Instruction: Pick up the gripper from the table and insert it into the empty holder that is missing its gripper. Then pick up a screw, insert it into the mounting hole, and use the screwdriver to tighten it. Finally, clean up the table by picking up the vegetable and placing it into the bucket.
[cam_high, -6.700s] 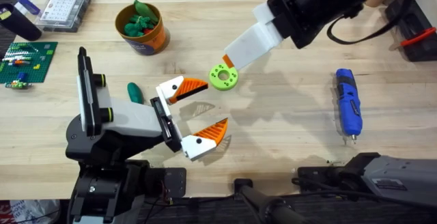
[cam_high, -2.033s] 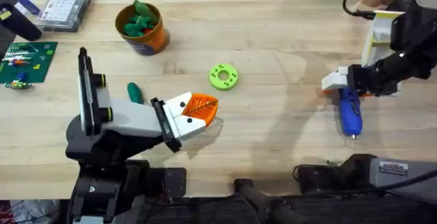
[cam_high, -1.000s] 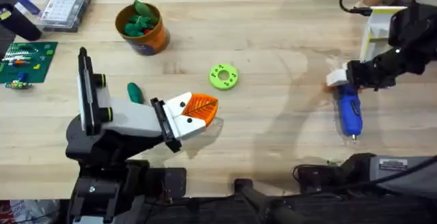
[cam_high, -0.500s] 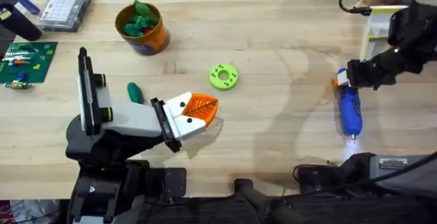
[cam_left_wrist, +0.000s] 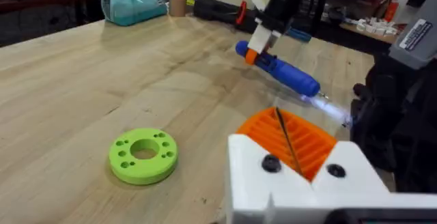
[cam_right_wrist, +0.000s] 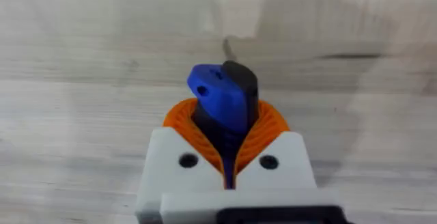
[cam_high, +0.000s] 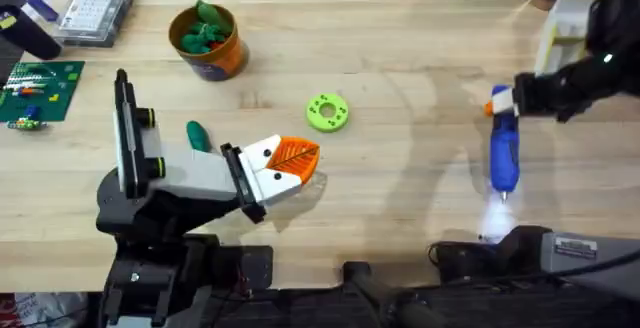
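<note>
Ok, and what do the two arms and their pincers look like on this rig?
The left arm is black and white, with a black upright link and yellow-green rings at a joint. Its pincer has white finger bodies, orange ribbed pads and small dark screws. The right pincer has the same white bodies and orange ribbed pads, on a dark arm. A labelled grey housing sits at the right base.

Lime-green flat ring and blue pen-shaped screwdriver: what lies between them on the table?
Nothing; bare wood separates the lime-green flat ring from the blue pen-shaped screwdriver, seen overhead.
</note>
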